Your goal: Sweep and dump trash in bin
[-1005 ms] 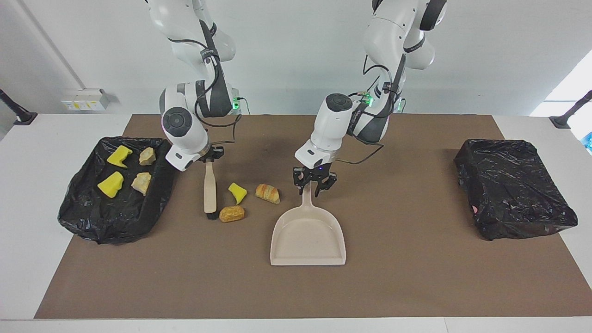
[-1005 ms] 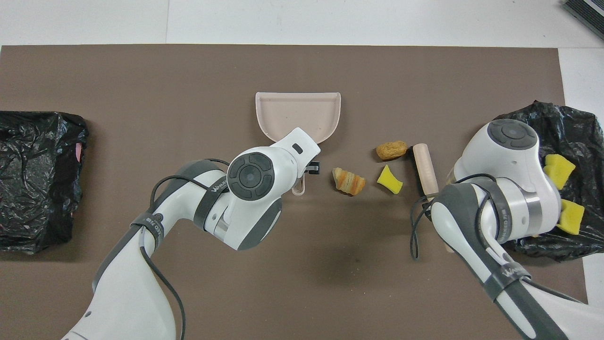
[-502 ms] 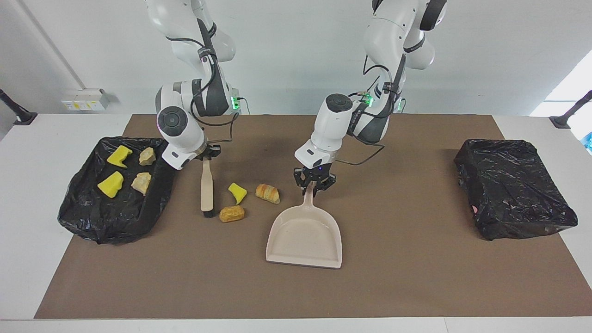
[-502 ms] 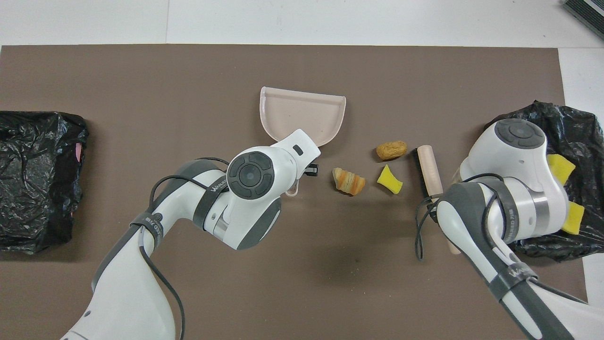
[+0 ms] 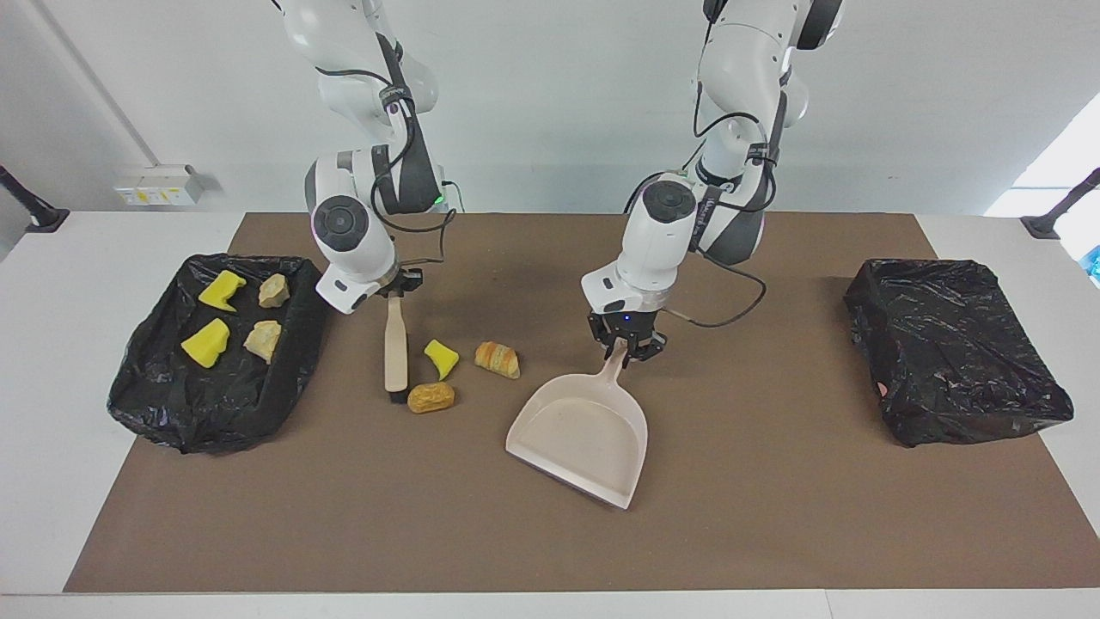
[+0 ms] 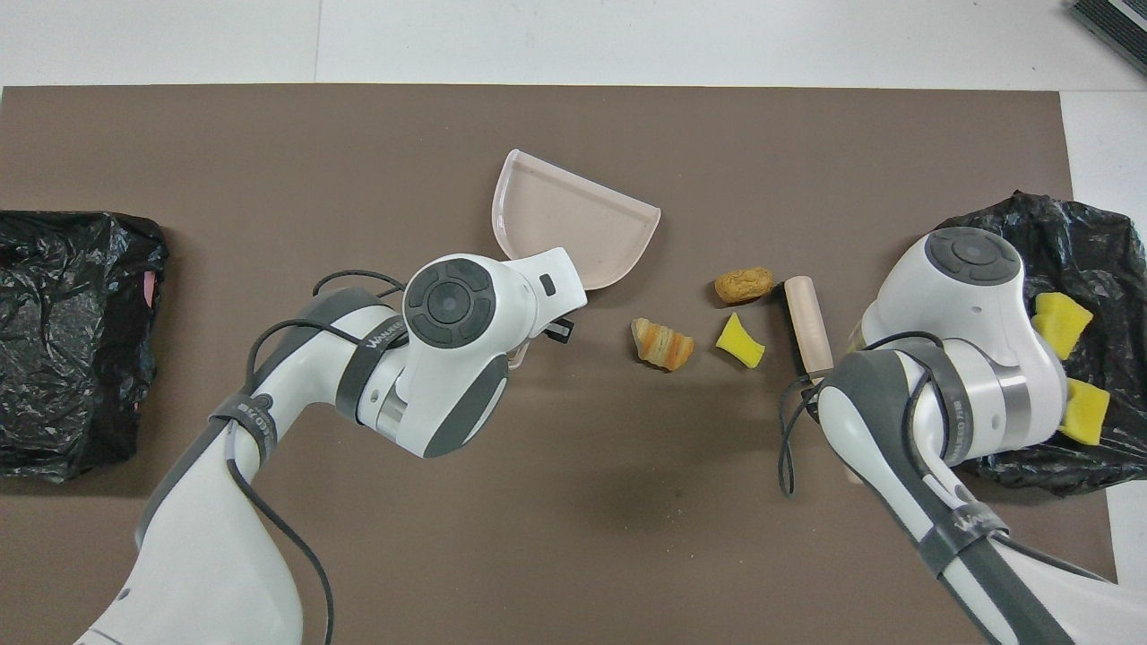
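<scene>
- While both arms have their tools in hand, three bits of trash lie loose on the brown mat (image 5: 773, 516): a yellow sponge wedge (image 5: 441, 358), a striped pastry piece (image 5: 498, 358) and a golden-brown bun (image 5: 430, 397), all grouped between the brush (image 5: 394, 354) and the dustpan (image 5: 581, 438).
- Four more pieces, two yellow wedges and two tan chunks, already sit in the black-lined bin (image 5: 155, 404) at the right arm's end of the table. A second black bin (image 5: 958, 352) stands at the left arm's end.
- Right gripper (image 5: 397, 291): clenched on the top of the brush handle, bristles down on the mat just beside the bun.
- Left gripper (image 5: 626, 346): clamped on the dustpan's handle tip, with the pan angled across the mat and its open lip turned away from the robots.
- I'd judge the sponge wedges light and squashy; a brush stroke may tumble or bounce them rather than slide them.
- The bun and pastry look light, firm and rounded, so they could roll off line or past the pan's lip.
- Nothing here wants pinching: the sensible hold is on the two stiff handles, pushing the bits low and slowly.
- Held at its handle tip, the pan may tip when loaded, I suspect.
</scene>
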`<state>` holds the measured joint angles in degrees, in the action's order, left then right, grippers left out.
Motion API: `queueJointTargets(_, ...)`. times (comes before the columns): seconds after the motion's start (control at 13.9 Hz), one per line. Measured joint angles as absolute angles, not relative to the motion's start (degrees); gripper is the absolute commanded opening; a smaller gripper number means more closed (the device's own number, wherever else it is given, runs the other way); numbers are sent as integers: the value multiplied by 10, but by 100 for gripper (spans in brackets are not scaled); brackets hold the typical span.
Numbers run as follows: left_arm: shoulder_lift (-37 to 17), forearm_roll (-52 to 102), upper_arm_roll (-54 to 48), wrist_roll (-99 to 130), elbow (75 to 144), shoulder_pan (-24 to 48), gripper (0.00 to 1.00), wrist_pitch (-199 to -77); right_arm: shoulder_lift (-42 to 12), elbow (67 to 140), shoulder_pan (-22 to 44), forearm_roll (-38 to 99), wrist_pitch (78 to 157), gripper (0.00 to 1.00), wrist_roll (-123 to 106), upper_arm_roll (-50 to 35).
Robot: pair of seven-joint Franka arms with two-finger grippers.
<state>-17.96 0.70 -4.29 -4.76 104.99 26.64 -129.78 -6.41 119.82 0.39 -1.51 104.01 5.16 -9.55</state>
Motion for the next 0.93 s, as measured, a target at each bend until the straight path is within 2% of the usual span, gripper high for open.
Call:
queueJointTargets(0.72,-115,7,-43,-345,1058,222,0,-1103,-64,1201,67,44,1063,0,132,-97)
queueJointTargets(0.93,-81,7,-51,-350,1127,227,0,-1131,-67,1202,86,55,1074,0,160,-97)
